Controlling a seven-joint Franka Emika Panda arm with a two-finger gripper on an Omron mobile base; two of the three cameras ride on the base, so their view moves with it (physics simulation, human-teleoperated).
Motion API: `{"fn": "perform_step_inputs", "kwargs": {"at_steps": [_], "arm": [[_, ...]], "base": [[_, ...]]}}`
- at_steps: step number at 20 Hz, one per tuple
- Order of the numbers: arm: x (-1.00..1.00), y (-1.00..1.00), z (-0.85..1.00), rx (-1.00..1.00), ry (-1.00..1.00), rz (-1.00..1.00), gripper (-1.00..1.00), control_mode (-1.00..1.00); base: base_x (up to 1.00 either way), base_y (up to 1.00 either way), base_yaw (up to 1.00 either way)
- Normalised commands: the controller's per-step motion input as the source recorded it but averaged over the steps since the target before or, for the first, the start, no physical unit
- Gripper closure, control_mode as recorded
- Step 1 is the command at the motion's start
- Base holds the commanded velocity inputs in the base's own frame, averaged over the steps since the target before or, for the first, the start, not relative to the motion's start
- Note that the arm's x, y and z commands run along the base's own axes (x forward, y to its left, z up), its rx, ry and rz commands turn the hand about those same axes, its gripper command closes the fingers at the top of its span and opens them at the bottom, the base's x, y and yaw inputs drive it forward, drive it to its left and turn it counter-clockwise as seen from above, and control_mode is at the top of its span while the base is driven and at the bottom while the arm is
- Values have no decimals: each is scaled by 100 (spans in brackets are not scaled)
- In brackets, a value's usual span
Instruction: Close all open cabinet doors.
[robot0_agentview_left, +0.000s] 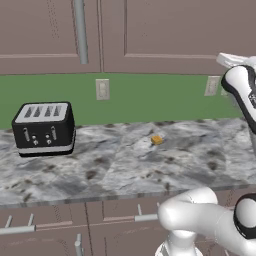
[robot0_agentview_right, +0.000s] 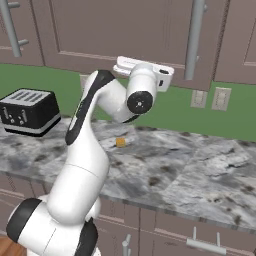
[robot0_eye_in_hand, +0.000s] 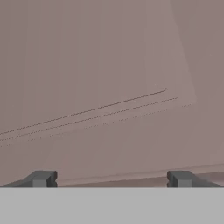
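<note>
Pressed close to a rigid, hinged cabinet door (robot0_eye_in_hand: 109, 87), gripper (robot0_eye_in_hand: 109, 179) spread wide on nothing; best pushed flat near silver handle (robot0_agentview_right: 195, 40).

The tabletop (robot0_agentview_left: 125, 165) is a grey marbled stone slab running left to right under the wall cupboards, backed by a green wall. There's a black four-slot toaster (robot0_agentview_left: 44, 128) with a silver top sitting far left, close to the back. A small orange bit (robot0_agentview_left: 157, 140) lies out in the middle, well apart from the toaster.
</note>
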Motion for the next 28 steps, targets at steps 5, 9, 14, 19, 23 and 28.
{"fn": "perform_step_inputs", "kwargs": {"at_steps": [5, 9, 14, 19, 23, 28], "arm": [[25, 0, 7, 0, 0, 6, -100, -100], [16, 0, 0, 0, 0, 5, -100, -100], [20, 0, 0, 0, 0, 3, -100, -100], [30, 0, 0, 0, 0, 3, -100, -100], [30, 0, 0, 0, 0, 3, -100, -100], [20, 0, 0, 0, 0, 3, -100, -100]], "base": [[0, 0, 0], [0, 0, 0], [0, 0, 0], [0, 0, 0], [0, 0, 0], [0, 0, 0]]}}
